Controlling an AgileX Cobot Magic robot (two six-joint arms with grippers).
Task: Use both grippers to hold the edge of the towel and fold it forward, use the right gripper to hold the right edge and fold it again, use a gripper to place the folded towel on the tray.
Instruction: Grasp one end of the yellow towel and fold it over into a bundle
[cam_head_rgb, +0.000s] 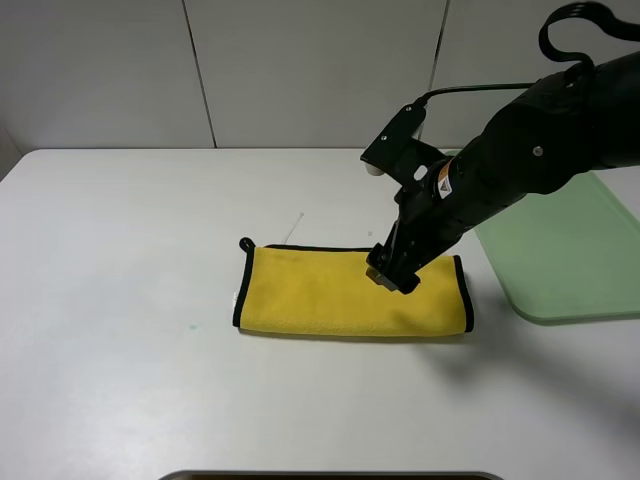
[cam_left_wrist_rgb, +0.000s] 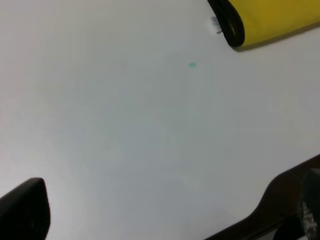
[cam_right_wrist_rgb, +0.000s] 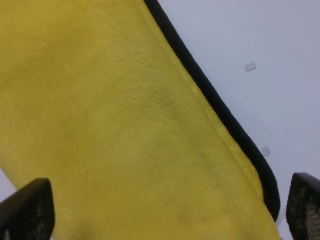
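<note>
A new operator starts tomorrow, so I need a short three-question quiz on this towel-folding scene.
1. True or false: the right gripper is over the towel.
2. In the high view, the tray lies to the towel's: A) left, B) right, C) near side.
3. Fill in: the right gripper's jaws stand ____.
Key: 1 true; 2 B; 3 open.

A white table (cam_head_rgb: 110, 250) fills the picture. A folded yellow towel (cam_head_rgb: 310, 295) lies in its middle. A pale green tray (cam_head_rgb: 570, 265) sits at the right edge. A tiny green spot (cam_head_rgb: 190, 326) marks the lower left.
</note>
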